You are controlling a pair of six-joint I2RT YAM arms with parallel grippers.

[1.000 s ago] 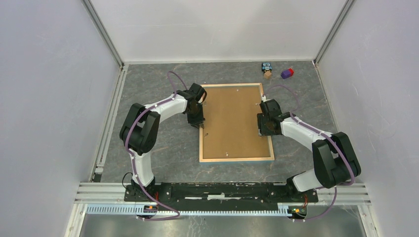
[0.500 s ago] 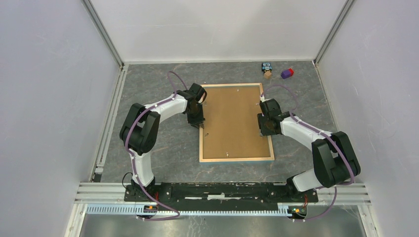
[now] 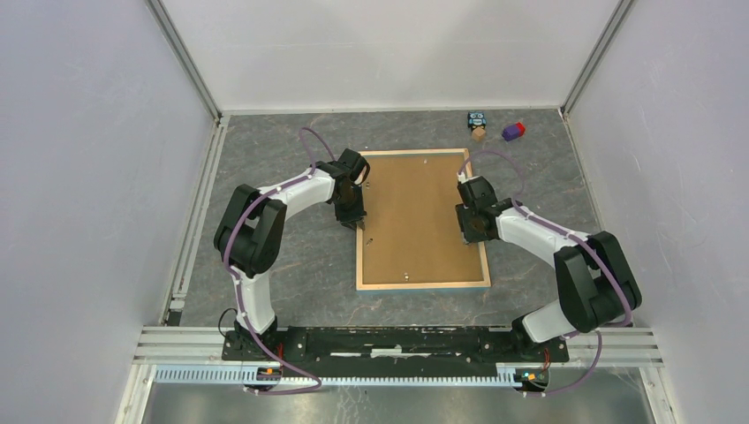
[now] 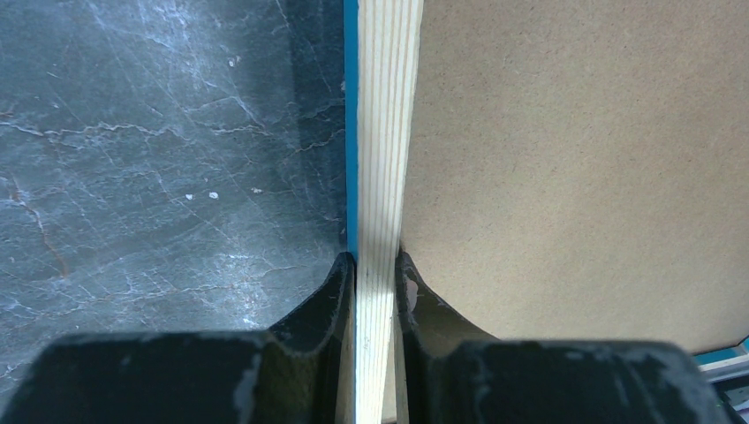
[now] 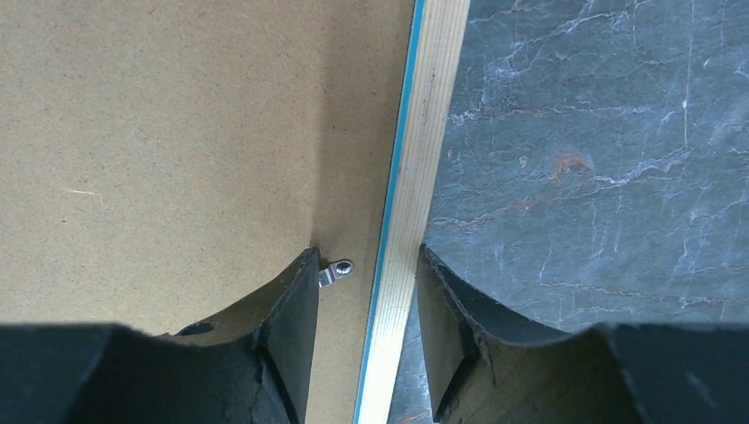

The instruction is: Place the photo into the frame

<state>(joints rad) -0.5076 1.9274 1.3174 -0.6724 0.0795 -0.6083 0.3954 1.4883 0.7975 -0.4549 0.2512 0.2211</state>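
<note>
The frame (image 3: 422, 285) lies face down on the bench (image 3: 291, 265), pale wood up, with the brown backing (image 3: 415, 212) seated inside it. You cannot see the photo in any view; it may be under the backing, but nothing shows that.

Your left tool (image 4: 375, 276) is clenched on the left rail, one finger on the blue outer edge and the other on the inner side. Your right tool (image 5: 366, 274) straddles the right rail, released. There is a gap between its inner finger and the wood, next to a small metal clip (image 5: 336, 269).

The frame is probably stiff and light but wide, so it is likely to twist if lifted from one side. Hold both long rails near mid-length. The thin rails offer little to bite on, so keep your grip square.
</note>
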